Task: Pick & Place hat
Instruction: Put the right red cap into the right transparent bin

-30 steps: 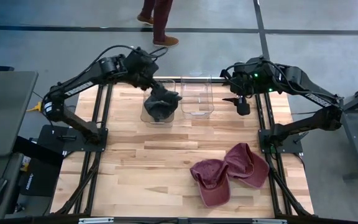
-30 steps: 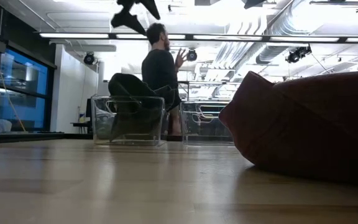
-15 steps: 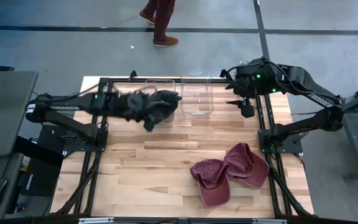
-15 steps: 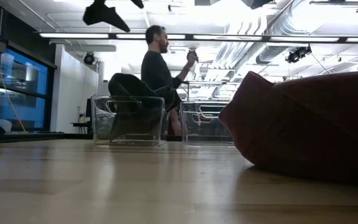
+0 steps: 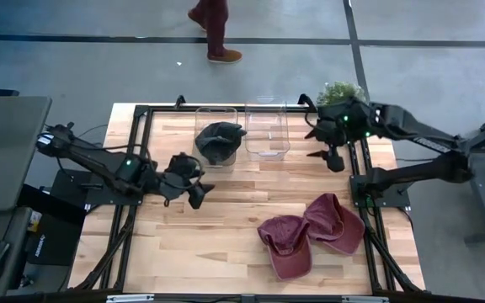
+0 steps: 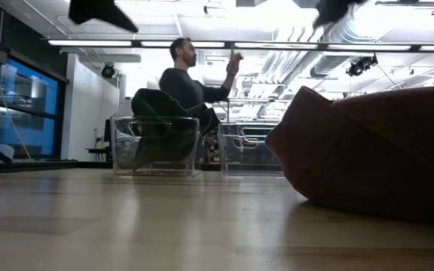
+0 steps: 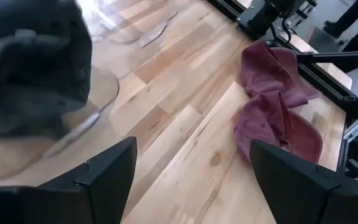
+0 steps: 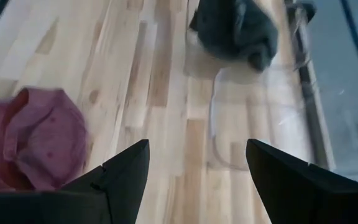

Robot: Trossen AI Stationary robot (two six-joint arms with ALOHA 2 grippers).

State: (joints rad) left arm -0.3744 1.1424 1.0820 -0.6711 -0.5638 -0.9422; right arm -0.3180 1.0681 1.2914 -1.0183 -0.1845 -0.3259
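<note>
A dark grey hat [image 5: 219, 141] lies in the left of two clear bins [image 5: 200, 156] at the table's far side, its crown bulging over the rim [image 6: 157, 105]. Two maroon hats lie overlapping on the wood at the near right, one [image 5: 288, 246] nearer, one [image 5: 337, 220] farther right; they also show in the left wrist view [image 7: 272, 112]. My left gripper [image 5: 196, 195] hangs open over bare wood, near-left of the dark hat's bin [image 7: 191, 180]. My right gripper [image 5: 333, 160] hangs open by the right rail, right of the second bin [image 8: 197, 180].
The second clear bin [image 5: 267, 130] stands empty beside the first. Black frame rails [image 5: 356, 181] run along the table's sides. A potted plant [image 5: 341, 91] sits at the far right corner. A person [image 5: 213, 29] stands beyond the far edge; the same person [image 6: 187, 83] shows behind the bins in the low view.
My left gripper has swung away from above the dark hat's bin toward the table's near-left and has come down, still open. The dark hat stays in the bin. My right gripper has sunk a little, still open.
</note>
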